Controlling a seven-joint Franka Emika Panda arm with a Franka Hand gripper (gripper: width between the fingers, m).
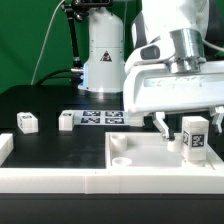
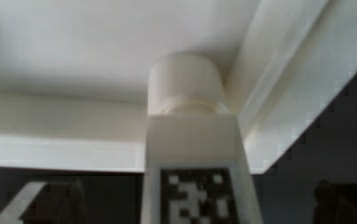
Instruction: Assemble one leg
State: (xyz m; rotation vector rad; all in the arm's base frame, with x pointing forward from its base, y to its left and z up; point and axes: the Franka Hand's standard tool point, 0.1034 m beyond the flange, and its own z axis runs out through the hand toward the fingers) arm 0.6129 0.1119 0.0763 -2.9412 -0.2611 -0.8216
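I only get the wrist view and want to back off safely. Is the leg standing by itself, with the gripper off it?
Observer: The leg stands upright in the tray, toward the exterior view's right. The gripper is open around it.
Operator: Any other legs?
Observer: Two spare legs sit on the table toward the exterior view's left, one leg and a second leg.
Operator: Anything beside them?
Observer: The marker board lies next to the second leg.

Black table (image 1: 60, 100) — green backdrop (image 1: 25, 35)

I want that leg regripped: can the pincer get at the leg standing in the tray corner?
Probably yes: the pincer hangs open beside the leg, and nothing shows between them.
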